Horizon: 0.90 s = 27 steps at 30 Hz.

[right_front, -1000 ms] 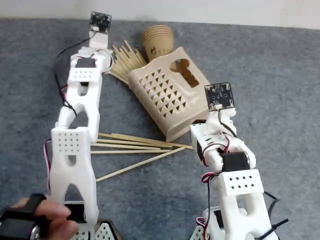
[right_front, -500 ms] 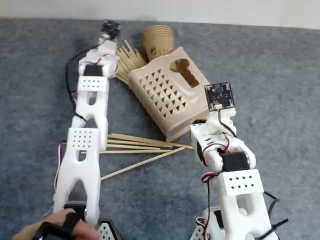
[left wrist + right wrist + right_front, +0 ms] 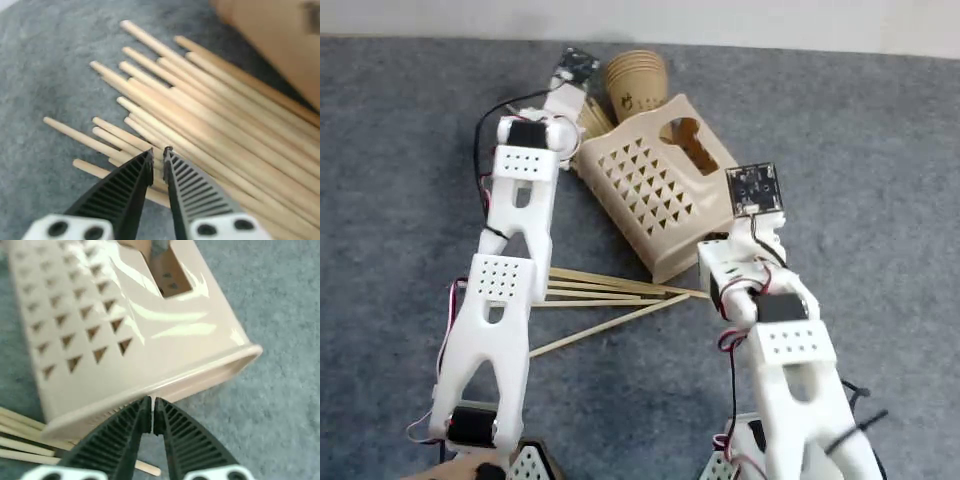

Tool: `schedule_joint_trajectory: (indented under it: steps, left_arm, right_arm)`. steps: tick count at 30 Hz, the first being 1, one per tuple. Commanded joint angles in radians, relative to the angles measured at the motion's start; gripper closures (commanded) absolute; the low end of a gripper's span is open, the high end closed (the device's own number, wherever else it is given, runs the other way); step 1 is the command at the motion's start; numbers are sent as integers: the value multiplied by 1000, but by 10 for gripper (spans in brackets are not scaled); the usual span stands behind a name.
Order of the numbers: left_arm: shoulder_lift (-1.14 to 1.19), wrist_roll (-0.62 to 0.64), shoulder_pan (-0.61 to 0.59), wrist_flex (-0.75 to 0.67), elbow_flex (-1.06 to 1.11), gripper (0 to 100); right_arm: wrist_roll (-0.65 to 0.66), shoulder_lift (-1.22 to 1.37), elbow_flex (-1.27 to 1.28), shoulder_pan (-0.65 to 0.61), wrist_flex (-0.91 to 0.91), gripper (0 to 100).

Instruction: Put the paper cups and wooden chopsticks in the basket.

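The left hand (image 3: 157, 152) hangs low over the far sticks (image 3: 200, 105), a loose fan of chopsticks lying flat on the worktop (image 3: 880, 150) by its far edge. The fingers are clenched to a thin slit with nothing between them. The tips sit over the fan's nearer ends, and the sticks run off ahead of the hand at a slant to the fingers rather than square across them. From above, the left arm covers most of this fan. It lies between the arm and the far-left side of the basket (image 3: 650, 190).

The basket lies tipped over near the middle of the worktop, one perforated wall facing up. The cups (image 3: 635, 80), nested in one stack, lie just beyond it at the far edge.

The right hand (image 3: 151, 407) is clenched and empty too, its tips right at the basket's near rim. The near sticks (image 3: 610, 290) lie just left of that rim, running left to right.

The left arm is clearly the nearer one to the far fan and the cups. Its hand probably has to open before it can take a stick. Room there is tight, with the basket wall close on one side. The worktop toward the left edge is open.
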Motion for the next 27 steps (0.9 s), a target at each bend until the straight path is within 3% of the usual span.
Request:
schedule_joint_trajectory:
  steps: [1,6,19,27]
  left_arm:
    - [-130,-9,39,28,-53,944]
    - [-147,-9,42,51,-53,944]
    - [-145,-9,53,51,-53,944]
    - [-148,-9,71,60,-53,944]
  right_arm:
    - [-6,104,-94,38,-59,971]
    - [-6,165,-186,35,-59,971]
    - [-2,-30,-191,12,-65,971]
    - [2,208,-199,13,-65,971]
